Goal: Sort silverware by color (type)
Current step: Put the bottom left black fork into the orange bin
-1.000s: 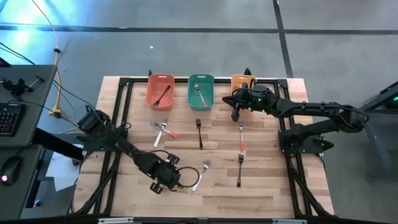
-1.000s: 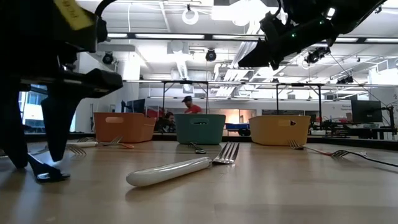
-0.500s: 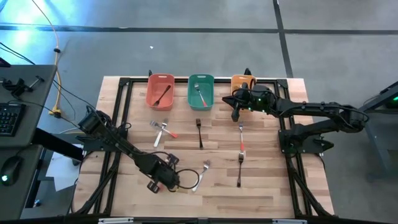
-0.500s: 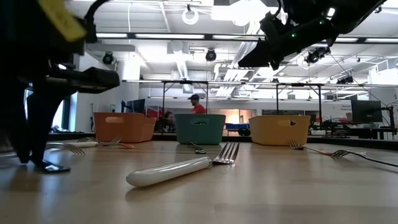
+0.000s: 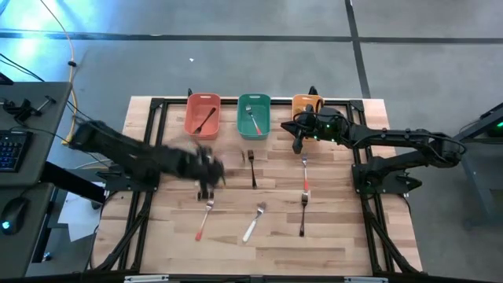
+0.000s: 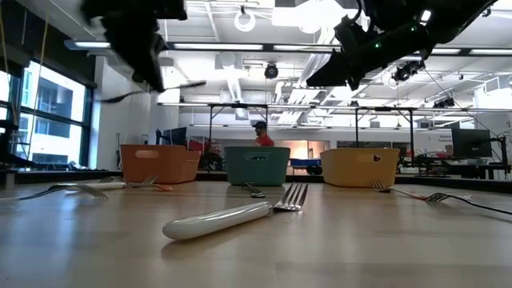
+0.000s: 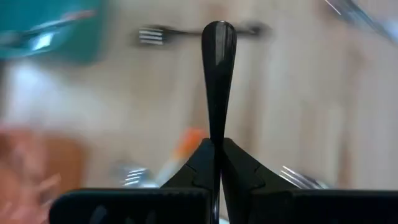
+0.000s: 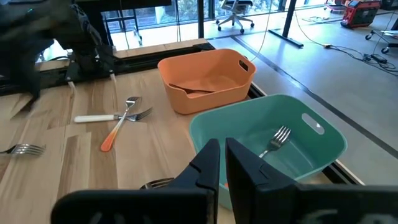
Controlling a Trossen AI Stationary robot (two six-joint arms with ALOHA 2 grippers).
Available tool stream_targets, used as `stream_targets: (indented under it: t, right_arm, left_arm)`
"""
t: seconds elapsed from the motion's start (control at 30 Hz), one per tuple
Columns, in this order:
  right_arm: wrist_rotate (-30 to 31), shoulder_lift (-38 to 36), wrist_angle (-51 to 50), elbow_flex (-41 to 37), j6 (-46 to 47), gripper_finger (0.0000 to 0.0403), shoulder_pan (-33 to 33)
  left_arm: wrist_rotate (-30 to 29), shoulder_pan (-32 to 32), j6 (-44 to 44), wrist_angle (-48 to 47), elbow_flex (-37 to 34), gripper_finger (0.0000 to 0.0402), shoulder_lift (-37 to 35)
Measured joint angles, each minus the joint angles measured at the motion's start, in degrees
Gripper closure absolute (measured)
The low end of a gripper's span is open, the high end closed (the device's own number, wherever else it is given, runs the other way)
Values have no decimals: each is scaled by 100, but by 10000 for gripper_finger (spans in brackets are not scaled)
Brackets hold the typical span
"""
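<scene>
- Nearest the low camera we see a white-handled fork (image 6: 232,216) lying flat on the worktop (image 5: 338,228), its long axis running left to right there, tines toward the bins.
- From above it lies aslant on the front half of the worktop, with a red-orange-handled fork (image 5: 204,220) just to its left and a dark-handled fork (image 5: 302,214) to its right, tines pointing at the bins.
- Above mid-worktop, left of centre, our left claw (image 5: 206,182) is blurred; the left wrist view shows its fingers (image 7: 198,163) pressed together on a black-handled piece (image 7: 218,81), whose handle sticks straight out from the tips. Its head is hidden.
- A black-handled fork (image 5: 251,167) lies mid-worktop, long axis front to back, tines toward the bins.
- At the back stand three bins in a row: red bin (image 5: 202,116) holding a dark utensil, green bin (image 5: 254,116) holding a fork, orange bin (image 5: 306,102).
- Our right claw (image 5: 299,141) hangs just in front of the orange bin; its fingers (image 8: 208,163) stand close together with only a narrow gap, holding nothing.
- The worktop is pale wooden planks in a black frame, over grey floor.
- Beyond, a lit workshop with a person (image 6: 258,134) behind the green bin.
</scene>
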Motion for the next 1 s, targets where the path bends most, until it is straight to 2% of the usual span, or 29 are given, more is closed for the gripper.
stream_targets:
  t: [0.13, 0.23, 0.37, 0.5, 0.67, 0.83, 1.0]
  right_arm:
    - [0, 0, 11, 0, 2, 394, 0]
    - [0, 0, 9, 0, 2, 394, 1]
    - [0, 2, 9, 0, 2, 394, 2]
    - [0, 2, 0, 0, 1, 394, 0]
    - [0, 2, 0, 0, -27, 394, 2]
    - [-1, 4, 4, 0, -43, 394, 1]
    - [0, 4, 4, 0, -44, 394, 0]
  left_arm:
    - [-119, 1431, 23, -54, 0, 400, -652]
    - [-36, 2625, 298, 130, 4, 400, -799]
    - [537, 4028, 697, 863, 4, 401, -581]
    - [1257, 5031, 883, 1582, 4, 401, -84]
    - [1413, 5623, 952, 1667, 4, 401, 669]
    - [1404, 5675, 994, 1851, 4, 401, 1210]
    - [1393, 5675, 816, 1994, 4, 401, 1465]
